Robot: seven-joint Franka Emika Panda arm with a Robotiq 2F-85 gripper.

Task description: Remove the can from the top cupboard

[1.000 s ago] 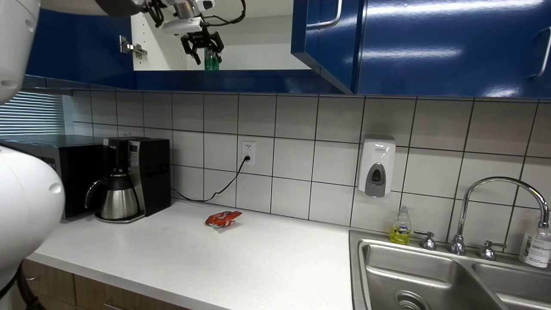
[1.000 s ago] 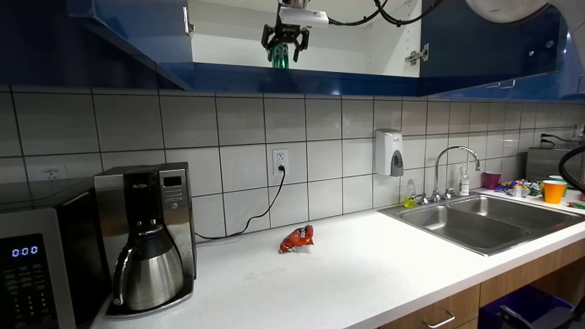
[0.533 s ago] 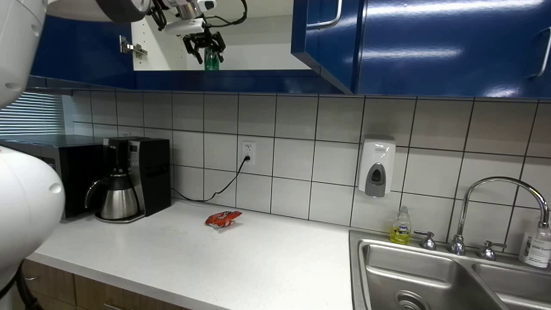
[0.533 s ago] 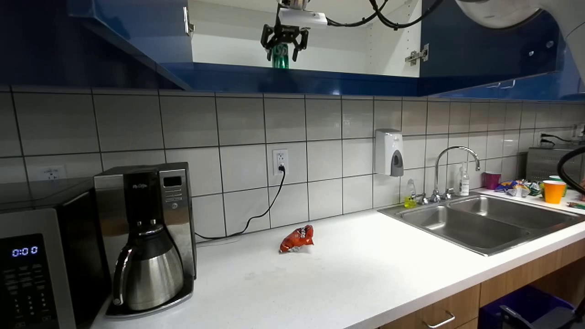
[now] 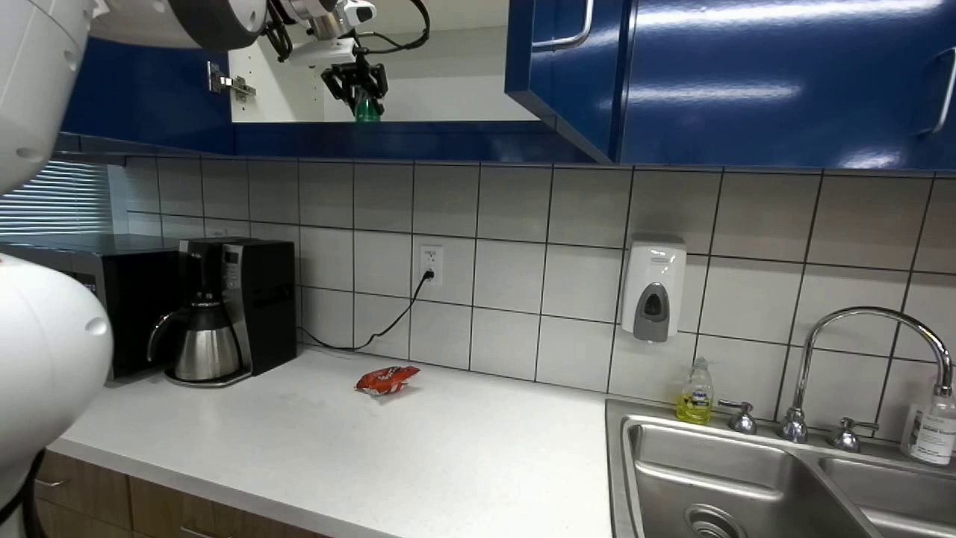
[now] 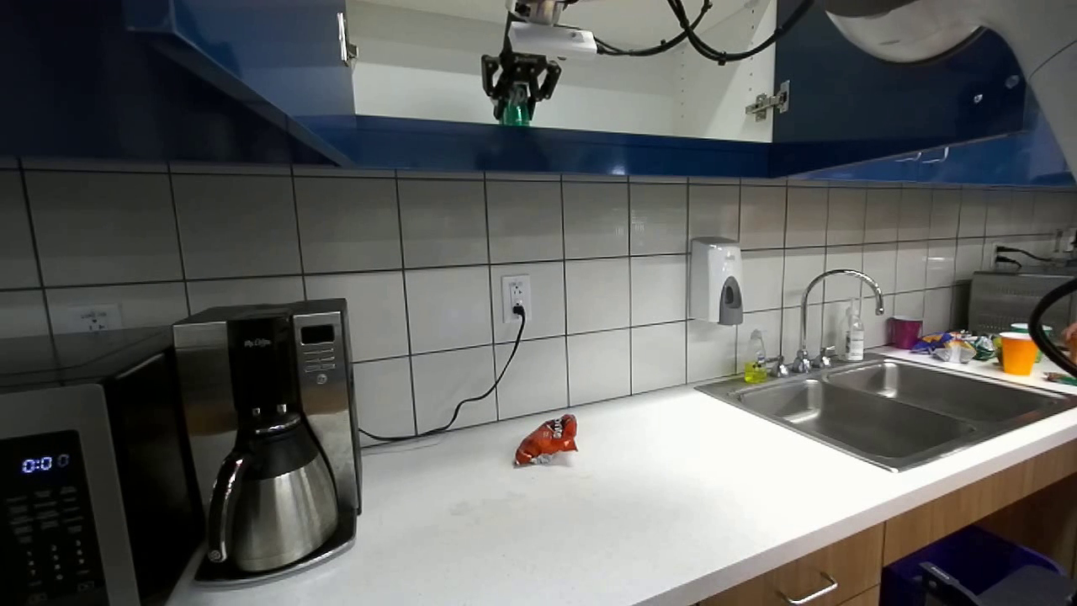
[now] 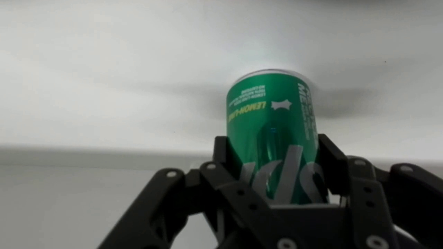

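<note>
The green can (image 7: 271,121) stands upright on the pale shelf of the top cupboard (image 6: 572,149), close to its front edge. My gripper (image 7: 272,143) reaches down over it from above, and its black fingers (image 7: 221,148) press against both sides of the can. In both exterior views the gripper (image 5: 367,108) covers the can's upper part, so only the lower green body (image 6: 516,118) shows there. The can's top is hidden behind the gripper's body in the wrist view.
Open blue cupboard doors flank the opening, one with a handle (image 5: 571,37). On the counter below stand a coffee maker (image 6: 282,438) and a microwave (image 6: 59,488). A red packet (image 6: 547,439) lies there too. A soap dispenser (image 5: 654,288) hangs near the sink (image 5: 620,448).
The fingers, spread apart on either side of the can before, have come together onto it. The gripper sits about as high as a second ago. The can has stayed in place.
</note>
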